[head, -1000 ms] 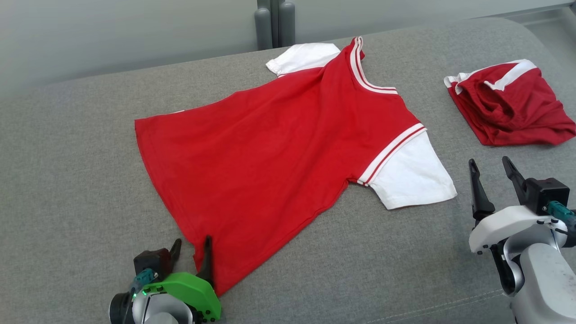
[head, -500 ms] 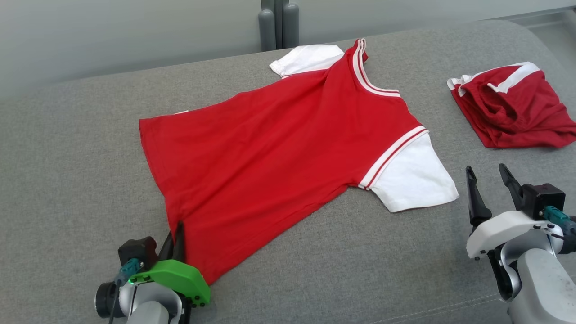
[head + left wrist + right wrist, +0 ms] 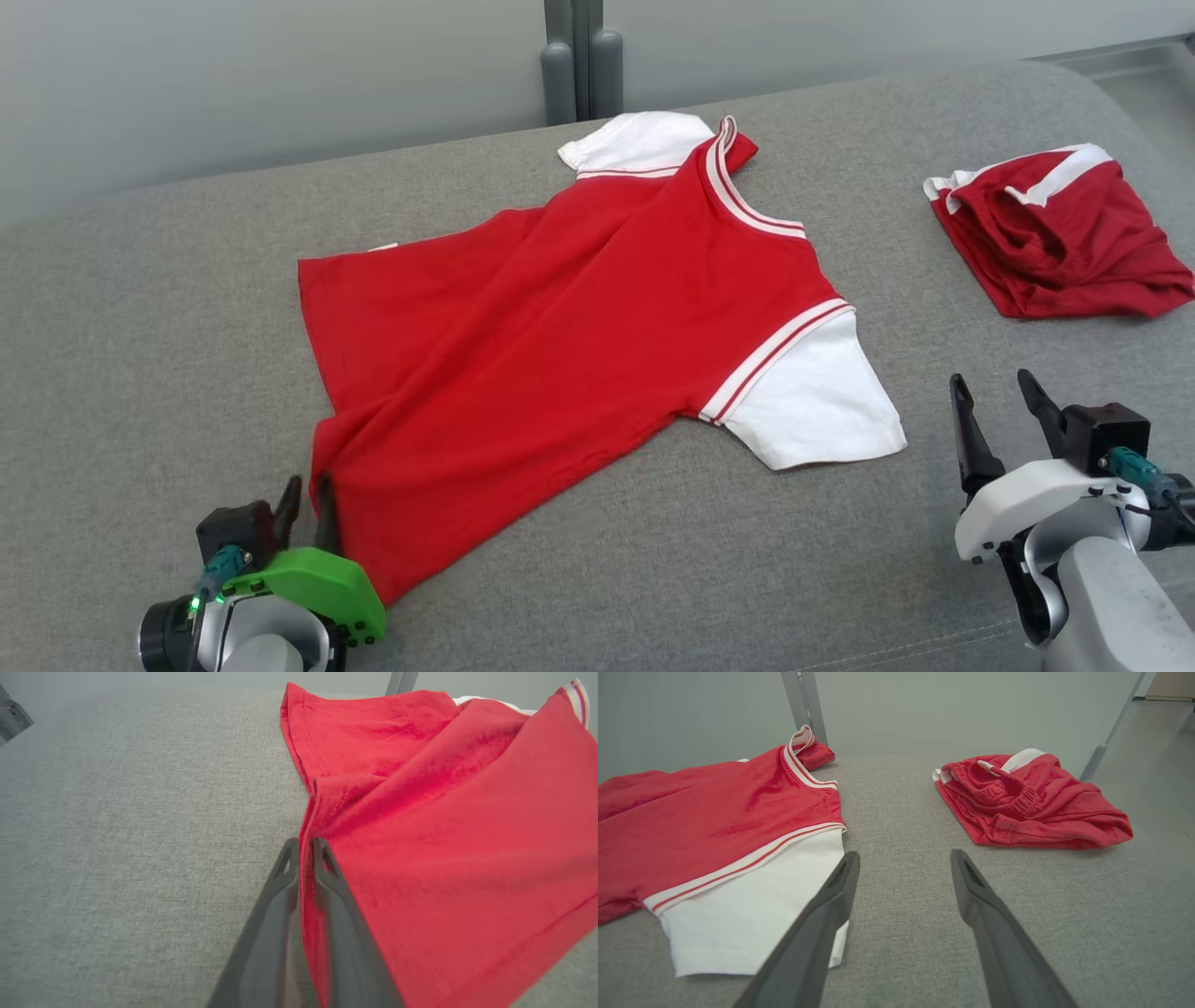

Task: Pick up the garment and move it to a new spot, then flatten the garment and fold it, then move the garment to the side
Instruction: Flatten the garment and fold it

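Low at the lower left of the head view: the left gripper (image 3: 308, 497), green-shelled wrist close above the grey cushion (image 3: 140, 327), fingers aimed up the frame. Clamped on the near hem corner of the red T-shirt (image 3: 560, 317). From the left wrist view, dark fingers (image 3: 280, 891) nearly together, with a strip of stitched hem caught between them and a puckered ridge of cloth just beyond the tips.

Spread across the middle of the cushion, collar toward the grey posts (image 3: 579, 56) at the back, hem toward the robot's left, near white sleeve (image 3: 822, 411) lying flat.

At lower right, the right gripper (image 3: 991, 392), fingers upright and set wide apart, holding nothing, over bare cushion between that sleeve and the crumpled red shorts (image 3: 1055, 243).

A second ago, spread wide on either side of the hem corner; now closed on it. Since then, hem corner gathered and drawn toward the robot's left, near sleeve farther from the shorts than before. Head camera shifted too. Right gripper just as open as before.
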Robot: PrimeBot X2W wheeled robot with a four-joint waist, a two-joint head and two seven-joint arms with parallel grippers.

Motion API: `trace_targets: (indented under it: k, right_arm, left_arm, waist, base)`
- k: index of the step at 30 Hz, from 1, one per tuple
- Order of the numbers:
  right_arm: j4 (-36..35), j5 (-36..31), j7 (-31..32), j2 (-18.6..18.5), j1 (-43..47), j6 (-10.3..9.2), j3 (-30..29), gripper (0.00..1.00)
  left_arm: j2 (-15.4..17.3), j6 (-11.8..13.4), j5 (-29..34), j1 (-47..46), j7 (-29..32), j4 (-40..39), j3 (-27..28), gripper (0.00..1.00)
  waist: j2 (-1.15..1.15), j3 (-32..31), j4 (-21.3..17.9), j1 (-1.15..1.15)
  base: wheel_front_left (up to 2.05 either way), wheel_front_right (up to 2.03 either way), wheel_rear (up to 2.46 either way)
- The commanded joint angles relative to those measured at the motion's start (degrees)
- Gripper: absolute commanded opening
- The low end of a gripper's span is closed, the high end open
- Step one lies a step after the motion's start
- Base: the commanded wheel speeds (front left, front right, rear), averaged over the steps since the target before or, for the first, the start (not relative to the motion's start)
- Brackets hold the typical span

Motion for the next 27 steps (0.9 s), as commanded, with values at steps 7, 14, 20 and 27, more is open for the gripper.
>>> trace_targets:
  k: [7, 14, 20, 27]
  right_arm:
    - [0.2, -0.1, -0.2, 1.5, 2.9, -0.09, 0.3, 1.0]
    - [-3.8, -1.8, -0.2, 2.6, 5.9, -0.09, -1.0, 1.0]
    - [-6.7, -3.1, -0.2, 4.0, 8.1, -0.09, -2.4, 1.0]
    - [-8.5, -3.2, -0.2, 5.0, 9.4, -0.09, -0.4, 1.0]
  left_arm:
    - [-0.6, -0.3, 2.3, 4.6, 0.0, -3.7, 3.1, 1.0]
    - [-1.1, -0.8, 4.4, 10.3, 0.0, -10.6, 3.7, 1.0]
    - [-1.3, -0.8, 4.2, 14.2, 0.0, -16.4, 1.9, 1.0]
    - [-1.2, -0.1, 3.7, 16.5, 0.0, -20.2, -0.8, 1.0]
  waist:
    - [0.0, -4.2, 1.4, 0.0]
    - [0.0, -6.1, 3.6, 0.0]
    - [0.0, -6.9, 4.8, 0.0]
    - [0.0, -7.7, 5.9, 0.0]
  base:
    - [0.0, 0.0, 0.0]
    - [0.0, 0.0, 0.0]
    - [0.0, 0.0, 0.0]
    - [0.0, 0.0, 0.0]
